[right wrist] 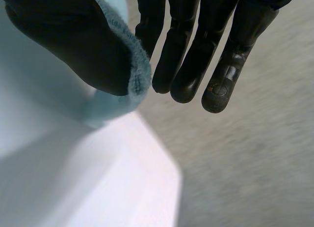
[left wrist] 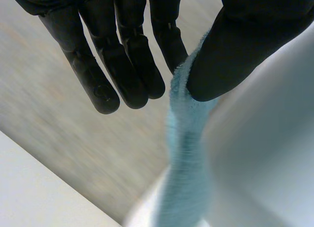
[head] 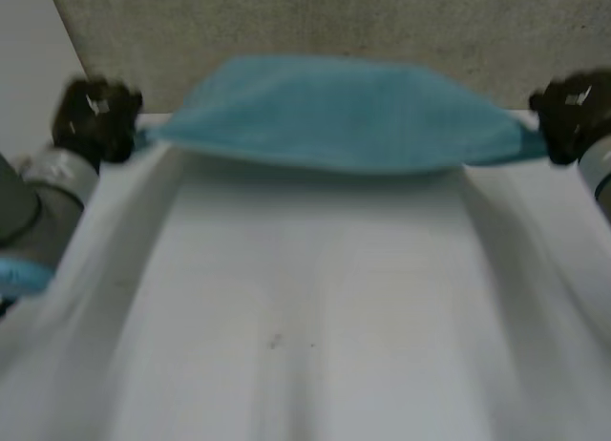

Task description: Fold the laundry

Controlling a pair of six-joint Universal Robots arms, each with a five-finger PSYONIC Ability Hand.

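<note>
A flat white table fills the lower frame of the head view, with a speckled grey wall across the top. A light-blue terry cloth towel spans the upper centre, stretched between both hands over the table's far edge, its middle sagging. The black left hand, upper left, pinches one end of the towel between its thumb and straight fingers. The black right hand, upper right, pinches the other end the same way.

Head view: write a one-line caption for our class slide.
Left hand and right hand pinch opposite ends of a blue cloth stretched between them over the white table.
</note>
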